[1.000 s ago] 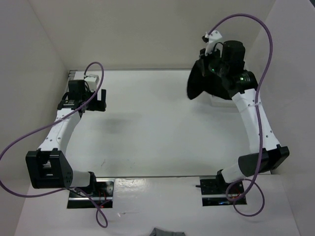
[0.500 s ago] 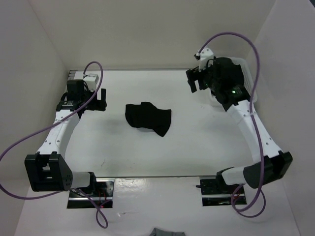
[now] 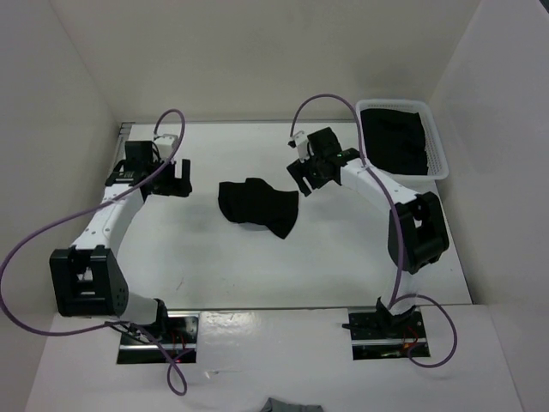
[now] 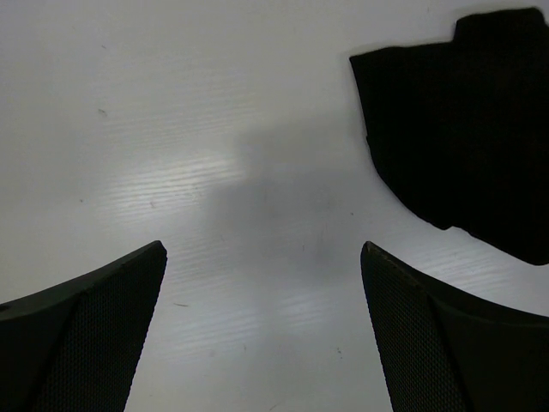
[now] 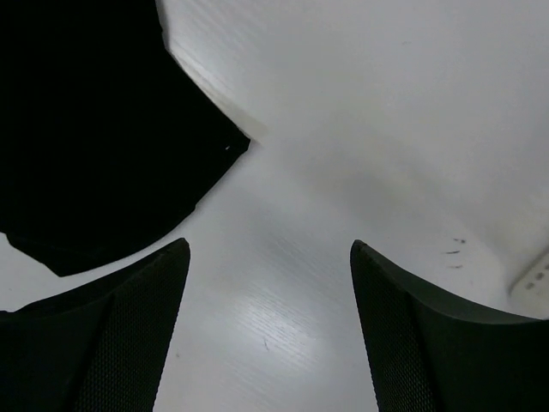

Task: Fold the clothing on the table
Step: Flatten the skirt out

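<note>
Clothing point(image 3: 257, 206) lies crumpled between the released left tool point(image 3: 177, 178) and the nearer, released right tool point(image 3: 301, 178)

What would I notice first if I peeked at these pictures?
A crumpled black soft fabric garment lies alone in the middle of the big flat white table. The robot's left claw and right claw hover on either side of it, both open and holding nothing. In the far right corner sits a white mesh basket heaped with more black fabric.
</note>
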Tool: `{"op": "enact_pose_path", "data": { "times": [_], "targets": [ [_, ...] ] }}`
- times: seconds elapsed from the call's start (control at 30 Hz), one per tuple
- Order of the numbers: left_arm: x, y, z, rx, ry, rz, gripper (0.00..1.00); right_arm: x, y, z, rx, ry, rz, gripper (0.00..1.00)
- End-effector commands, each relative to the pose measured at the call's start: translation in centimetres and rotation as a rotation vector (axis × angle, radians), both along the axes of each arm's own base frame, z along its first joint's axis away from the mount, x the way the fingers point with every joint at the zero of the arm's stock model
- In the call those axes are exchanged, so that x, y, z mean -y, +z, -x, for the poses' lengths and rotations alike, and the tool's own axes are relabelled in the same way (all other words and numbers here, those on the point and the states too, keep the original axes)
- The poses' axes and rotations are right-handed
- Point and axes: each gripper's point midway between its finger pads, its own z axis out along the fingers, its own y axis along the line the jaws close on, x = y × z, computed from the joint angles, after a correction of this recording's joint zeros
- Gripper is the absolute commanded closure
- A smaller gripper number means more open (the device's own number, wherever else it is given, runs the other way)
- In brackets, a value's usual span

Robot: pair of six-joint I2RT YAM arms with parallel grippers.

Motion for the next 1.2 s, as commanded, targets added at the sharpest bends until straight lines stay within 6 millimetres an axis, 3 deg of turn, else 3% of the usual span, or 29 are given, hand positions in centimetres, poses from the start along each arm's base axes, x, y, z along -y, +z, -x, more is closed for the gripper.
{"op": "enact_pose_path", "data": {
  "times": [0.0,0.03,0.1,0.13,0.2,0.33,0.37,0.57,0.6,0.67,0.7,0.77,0.87,0.9,0.93,1.0,1.17],
  "targets": [
    [2.9,-2.0,-0.1,-0.088,-0.106,0.057,0.0,-0.8,-0.6,-0.1,0.0,0.001,-0.002,0.2],
    [3.7,-3.7,-0.2,-0.143,-0.125,0.059,0.0,-0.8,-1.4,-0.1,-0.013,0.001,0.004,0.2],
    [4.5,-4.6,-0.7,-0.173,-0.136,0.023,0.0,-0.9,-1.7,0.0,-0.017,0.007,-0.002,0.2],
    [5.9,-5.4,-0.8,-0.195,-0.171,0.02,0.0,-0.9,-2.0,0.1,-0.017,0.007,-0.002,0.21],
    [6.9,-5.4,-1.2,-0.198,-0.186,0.025,0.0,-1.2,-2.4,0.3,-0.027,0.016,0.003,0.26],
    [9.8,-4.6,-3.1,-0.192,-0.24,0.148,0.0,-1.4,-3.4,0.4,-0.053,0.016,0.0,0.26],
    [9.7,-3.8,-4.2,-0.168,-0.22,0.172,0.0,-1.4,-3.6,0.4,-0.053,0.016,0.0,0.26],
    [9.8,-4.9,-6.5,-0.154,-0.196,0.223,0.04,-1.6,-3.5,0.8,-0.06,0.029,-0.015,0.26],
    [10.1,-6.1,-6.6,-0.181,-0.194,0.239,0.06,-1.9,-3.1,0.9,-0.057,0.039,-0.03,0.26],
    [10.6,-6.3,-7.5,-0.183,-0.212,0.258,0.07,-2.1,-2.7,1.0,-0.055,0.039,-0.047,0.26],
    [10.6,-7.9,-7.4,-0.224,-0.206,0.259,0.09,-2.3,-2.6,1.1,-0.059,0.046,-0.055,0.26],
    [10.6,-9.0,-8.1,-0.247,-0.197,0.265,0.09,-2.2,-2.2,1.3,-0.056,0.046,-0.057,0.26],
    [10.7,-9.6,-8.9,-0.246,-0.197,0.265,0.17,-2.6,-1.0,1.2,-0.036,0.059,-0.082,0.26],
    [10.7,-10.1,-8.9,-0.255,-0.196,0.265,0.23,-2.6,-1.0,1.2,-0.036,0.059,-0.082,0.26],
    [10.6,-9.6,-9.2,-0.247,-0.191,0.258,0.35,-2.7,-0.6,1.3,-0.03,0.066,-0.092,0.26],
    [10.6,-10.5,-9.3,-0.263,-0.188,0.258,0.42,-2.9,-0.5,1.4,-0.033,0.072,-0.099,0.26],
    [10.7,-10.5,-9.8,-0.256,-0.183,0.264,0.42,-3.0,-0.5,1.5,-0.036,0.078,-0.105,0.26]
  ]
}}
